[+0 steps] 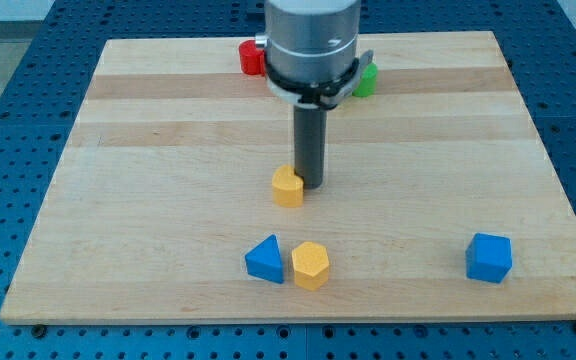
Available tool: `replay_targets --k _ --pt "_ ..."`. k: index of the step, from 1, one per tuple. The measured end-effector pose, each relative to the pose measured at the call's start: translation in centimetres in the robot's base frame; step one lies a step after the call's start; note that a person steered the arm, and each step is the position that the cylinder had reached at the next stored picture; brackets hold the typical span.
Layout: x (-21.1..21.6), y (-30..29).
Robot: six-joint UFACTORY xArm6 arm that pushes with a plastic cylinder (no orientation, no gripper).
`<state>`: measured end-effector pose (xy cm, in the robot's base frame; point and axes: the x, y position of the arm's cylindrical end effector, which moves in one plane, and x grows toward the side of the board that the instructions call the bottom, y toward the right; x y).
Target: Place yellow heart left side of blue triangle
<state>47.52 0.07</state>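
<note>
A yellow block, which looks like the heart, lies near the middle of the wooden board. My tip stands right beside it on the view's right, touching or almost touching. The blue triangle lies lower down near the board's bottom edge, below and slightly left of the heart. A second yellow block, a hexagon, sits against the triangle's right side.
A blue block lies at the lower right. A red block and a green block sit near the board's top edge, partly hidden by the arm's body.
</note>
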Motion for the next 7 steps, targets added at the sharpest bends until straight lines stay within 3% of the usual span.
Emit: replay_targets --k 2,5,7 --pt "2.2 -3.3" --pt "-0.2 -6.2" --pt "2.6 -9.8"
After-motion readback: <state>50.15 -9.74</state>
